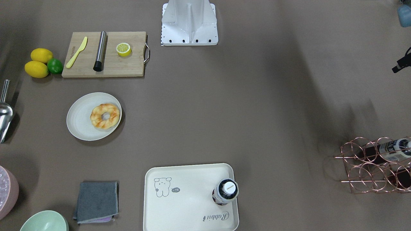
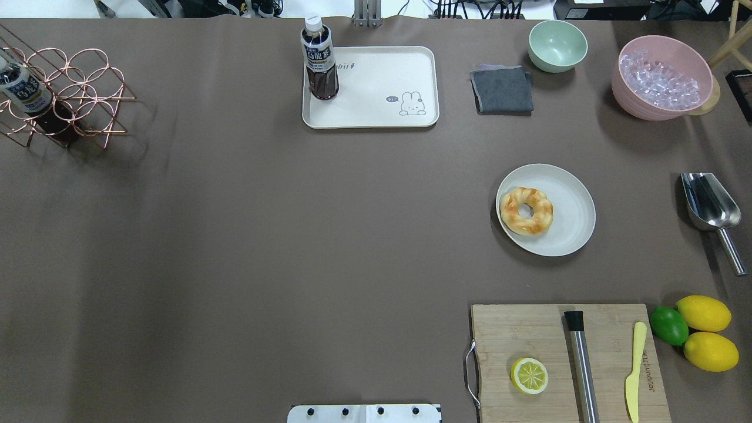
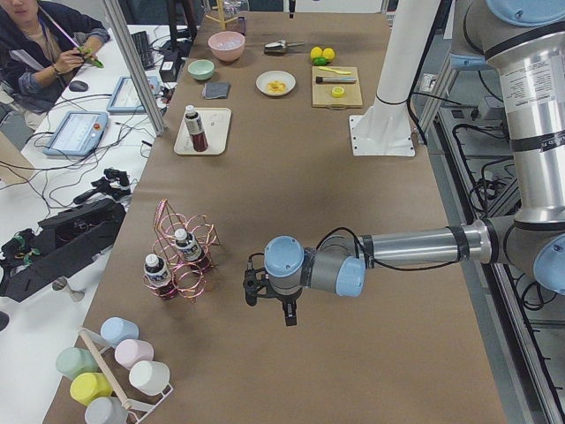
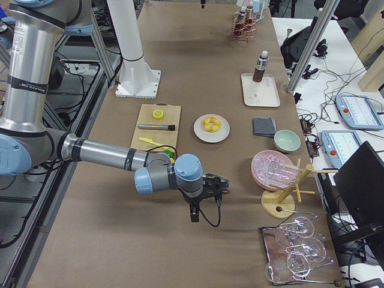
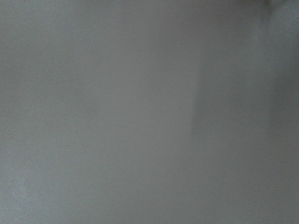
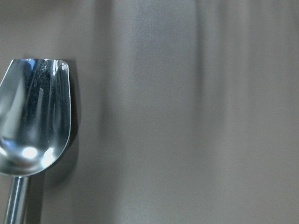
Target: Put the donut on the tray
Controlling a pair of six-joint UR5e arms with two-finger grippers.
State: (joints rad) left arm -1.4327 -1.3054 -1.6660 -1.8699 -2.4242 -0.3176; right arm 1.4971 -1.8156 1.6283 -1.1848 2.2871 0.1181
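The donut (image 2: 526, 211), a twisted golden ring with orange-brown patches, lies on the left part of a round off-white plate (image 2: 567, 211); it also shows in the front view (image 1: 105, 115). The cream tray (image 2: 376, 82) with the rabbit drawing sits at the table's far edge, also in the front view (image 1: 186, 199). A dark drink bottle (image 2: 320, 59) stands on one corner of it. My left gripper (image 3: 253, 287) hovers near the wire rack, far from both. My right gripper (image 4: 217, 183) hovers near the scoop. I cannot tell if either is open or shut.
A wooden cutting board (image 2: 529, 335) holds a halved lemon (image 2: 529, 375), a steel rod and a yellow knife. Lemons and a lime lie beside it. A steel scoop (image 6: 35, 116), a pink ice bowl (image 2: 661, 76), a green bowl (image 2: 557, 44), a grey cloth (image 2: 502, 88) and a copper rack (image 2: 64, 94) stand around.
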